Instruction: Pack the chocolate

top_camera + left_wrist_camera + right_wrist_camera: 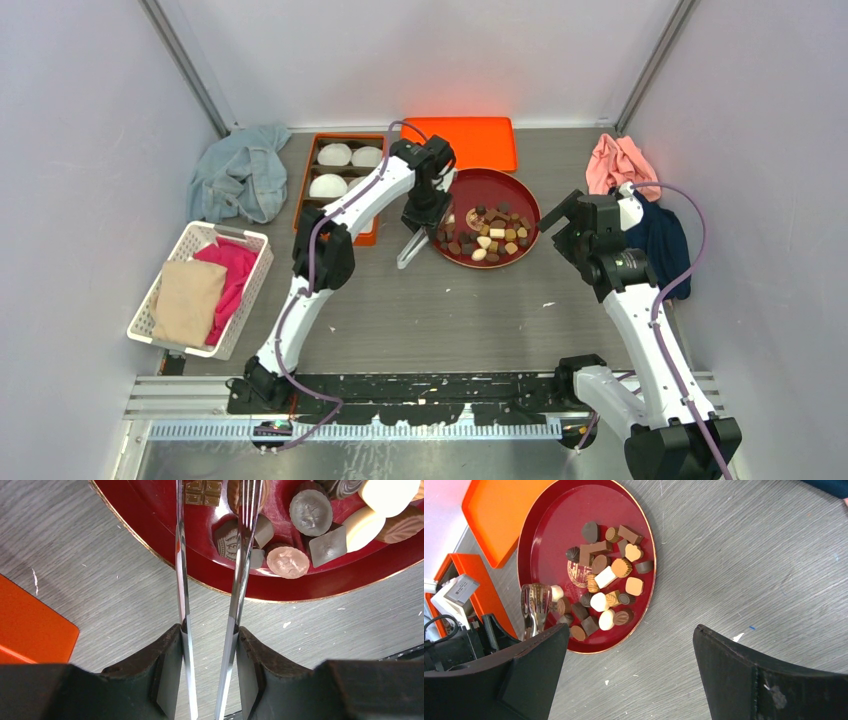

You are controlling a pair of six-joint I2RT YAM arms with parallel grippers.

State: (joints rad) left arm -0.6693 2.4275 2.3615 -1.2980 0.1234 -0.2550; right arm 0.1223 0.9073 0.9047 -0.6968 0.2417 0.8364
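Left wrist view: chocolate (pixel 287 561) is heaped on the red plate (pixel 140 515) mid-bench, with one dark embossed piece (pixel 225 539) between the tips of the tongs (pixel 238 595). Left gripper (pixel 209 675) fingers pinch the tongs; best to squeeze gently on that one piece, then lift clear of the rim before heading left to the orange box (pixel 303 185). Right gripper (pixel 631 630) fingers are spread and empty, right of the plate.

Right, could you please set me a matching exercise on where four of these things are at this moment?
Things:
1. tongs
2. chocolates
3. paper cups
4. tan cloth

Places:
A. in the orange box
B. in the left pincer
C. in the white basket
D. on the red plate

Pairs: 1-B, 2-D, 3-A, 4-C.
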